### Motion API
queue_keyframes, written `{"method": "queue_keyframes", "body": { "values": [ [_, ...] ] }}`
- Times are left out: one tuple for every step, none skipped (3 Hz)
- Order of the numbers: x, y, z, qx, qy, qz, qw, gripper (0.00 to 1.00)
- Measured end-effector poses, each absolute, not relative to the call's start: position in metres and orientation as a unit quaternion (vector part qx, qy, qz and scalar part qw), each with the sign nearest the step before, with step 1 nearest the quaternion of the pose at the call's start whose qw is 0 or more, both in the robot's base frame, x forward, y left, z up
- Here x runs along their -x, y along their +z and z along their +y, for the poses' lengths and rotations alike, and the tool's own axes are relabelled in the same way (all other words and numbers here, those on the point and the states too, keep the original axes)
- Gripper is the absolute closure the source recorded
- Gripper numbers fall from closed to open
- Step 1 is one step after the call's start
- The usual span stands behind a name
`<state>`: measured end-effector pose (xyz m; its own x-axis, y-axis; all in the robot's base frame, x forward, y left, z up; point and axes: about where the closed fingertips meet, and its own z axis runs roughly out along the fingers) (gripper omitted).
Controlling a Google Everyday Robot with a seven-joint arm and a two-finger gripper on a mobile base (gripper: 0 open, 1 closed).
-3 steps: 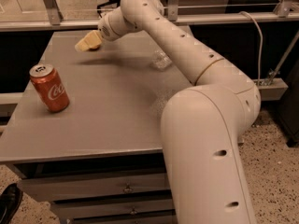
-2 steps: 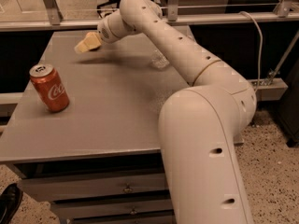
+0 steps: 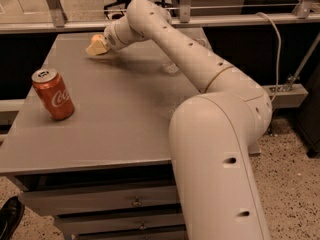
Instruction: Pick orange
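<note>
My gripper (image 3: pixel 97 47) is at the far left of the grey table (image 3: pixel 125 114), at the end of my cream arm, which reaches across the tabletop. A small patch of the orange (image 3: pixel 94 37) shows just behind the gripper's top; the gripper hides most of it. I cannot tell whether the gripper touches or holds it.
A red Coca-Cola can (image 3: pixel 54 95) stands upright near the table's left front edge. My arm's large base link (image 3: pixel 220 164) fills the right foreground. A clear object (image 3: pixel 170 66) lies under the arm. Drawers sit under the table. A metal rail runs behind it.
The arm's lower links have shifted slightly to the left. The gripper has moved down a little and begun closing by the orange. The can has not moved.
</note>
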<state>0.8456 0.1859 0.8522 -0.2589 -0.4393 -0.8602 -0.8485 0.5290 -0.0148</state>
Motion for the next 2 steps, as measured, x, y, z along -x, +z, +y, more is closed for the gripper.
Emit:
{"method": "queue_keyframes", "body": {
  "values": [
    [-0.842,0.871,0.185,0.427,0.246,0.743,0.453,0.72],
    [-0.831,0.896,0.175,0.441,0.258,0.721,0.468,0.96]
  ]
}}
